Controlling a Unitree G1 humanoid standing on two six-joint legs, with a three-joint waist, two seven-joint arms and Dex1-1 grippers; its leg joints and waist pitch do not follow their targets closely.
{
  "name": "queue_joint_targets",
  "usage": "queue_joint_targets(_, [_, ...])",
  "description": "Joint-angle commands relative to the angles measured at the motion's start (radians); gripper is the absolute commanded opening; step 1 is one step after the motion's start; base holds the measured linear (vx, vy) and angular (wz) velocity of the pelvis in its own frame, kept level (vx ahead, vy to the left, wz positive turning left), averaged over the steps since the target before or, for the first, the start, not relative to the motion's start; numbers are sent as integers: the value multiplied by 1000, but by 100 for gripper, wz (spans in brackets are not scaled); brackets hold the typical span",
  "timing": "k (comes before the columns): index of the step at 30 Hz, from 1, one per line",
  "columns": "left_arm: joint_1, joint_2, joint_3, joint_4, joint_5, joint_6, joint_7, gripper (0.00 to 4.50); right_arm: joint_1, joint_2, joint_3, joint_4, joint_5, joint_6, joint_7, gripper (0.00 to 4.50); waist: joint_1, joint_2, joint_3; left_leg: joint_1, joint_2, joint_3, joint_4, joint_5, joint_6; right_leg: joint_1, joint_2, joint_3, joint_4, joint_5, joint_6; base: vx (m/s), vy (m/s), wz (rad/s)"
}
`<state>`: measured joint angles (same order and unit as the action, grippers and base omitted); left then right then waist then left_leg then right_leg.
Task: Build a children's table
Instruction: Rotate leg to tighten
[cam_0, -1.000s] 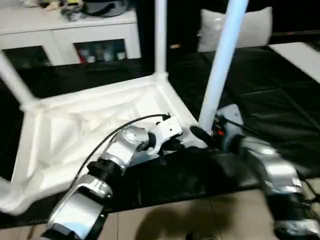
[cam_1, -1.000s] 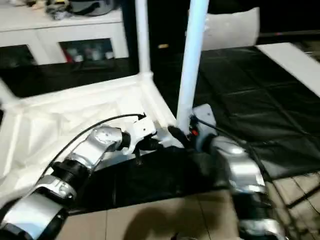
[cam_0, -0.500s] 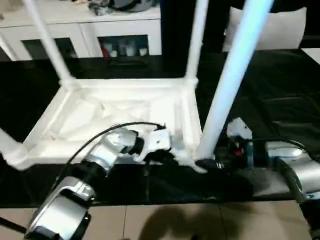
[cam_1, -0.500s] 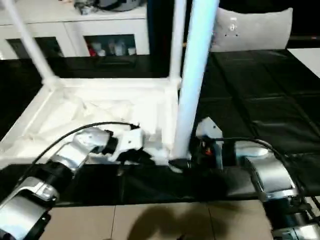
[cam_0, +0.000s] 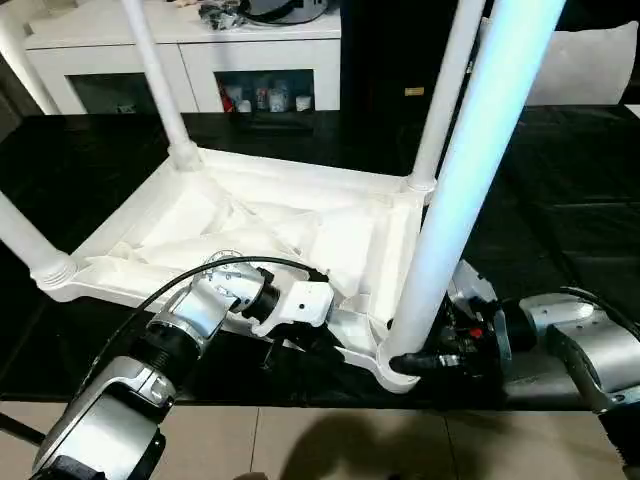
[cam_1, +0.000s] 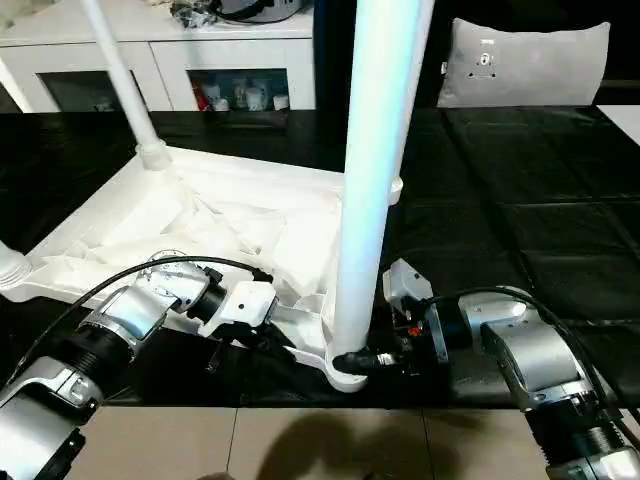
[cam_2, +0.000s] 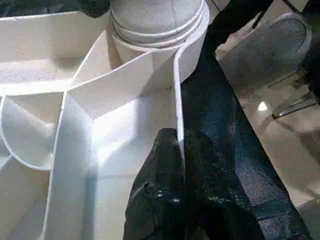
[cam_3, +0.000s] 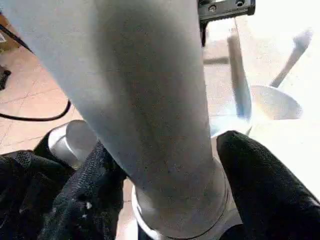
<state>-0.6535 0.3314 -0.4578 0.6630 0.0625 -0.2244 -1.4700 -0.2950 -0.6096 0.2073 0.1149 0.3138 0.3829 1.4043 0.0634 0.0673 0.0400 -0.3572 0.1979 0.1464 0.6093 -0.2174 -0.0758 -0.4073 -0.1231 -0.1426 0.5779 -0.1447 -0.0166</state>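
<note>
Children's table (cam_0: 300, 215) upside down, four legs (cam_0: 470, 180) seated in corner sockets (cam_0: 395, 365)

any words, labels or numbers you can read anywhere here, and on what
None can be read.
Grey cushion: a small white tag with dark marks, too small to read.
Cabinet: the items behind its glass are too blurred to read.
Table, legs and both grippers: no lettering seen.
</note>
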Motion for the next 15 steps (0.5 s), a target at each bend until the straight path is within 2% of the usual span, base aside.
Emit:
queue_joint_targets(1, [2, 3, -34, -32, 12, -27, -49, 0, 2, -8, 8, -14, 6, 1, -1, 257, -2, -26, -67, -12, 27, 12, -72, -117, 107, 72, -32, 54, -59, -282, -185, 0, 0, 0])
queue_joint_targets(8, [15, -5, -22, -42, -12, 6, -44, 0, 27, 6, -1, -54, 50, 42, 0, 220, -2, -29, -68, -12, 27, 12, -72, -107, 107, 72, -31, 54, -59, -283, -176, 0, 0, 0])
queue_joint_targets(10, [14, -25, -4, -34, -6, 52, 21, 0, 42, 42, -24, -77, 70, 70, -57, 216, -1, -26, -67, -12, 27, 12, -72, -110, 103, 72, -32, 54, -60, -290, -176, 0, 0, 0])
queue_joint_targets(12, [9, -40, 8, -21, 4, 83, 75, 0, 42, 67, -34, -74, 63, 80, -112, 214, -5, -29, -63, -12, 25, 13, -75, -134, 95, 71, -30, 53, -66, -333, -161, 0, 0, 0])
queue_joint_targets(13, [9, -40, 8, -21, 4, 83, 75, 0, 42, 67, -34, -74, 63, 80, -112, 212, -8, -30, -59, -9, 23, 12, -78, -163, 81, 69, -29, 51, -72, -383, -146, 0, 0, 0])
queue_joint_targets(15, [-8, -103, 45, 5, 17, 209, 235, 0, 9, 173, -53, -20, -21, 110, -352, 210, -25, -27, -51, -2, 12, 14, -78, -218, 37, 61, -25, 46, -90, -517, -100, 0, 0, 0])
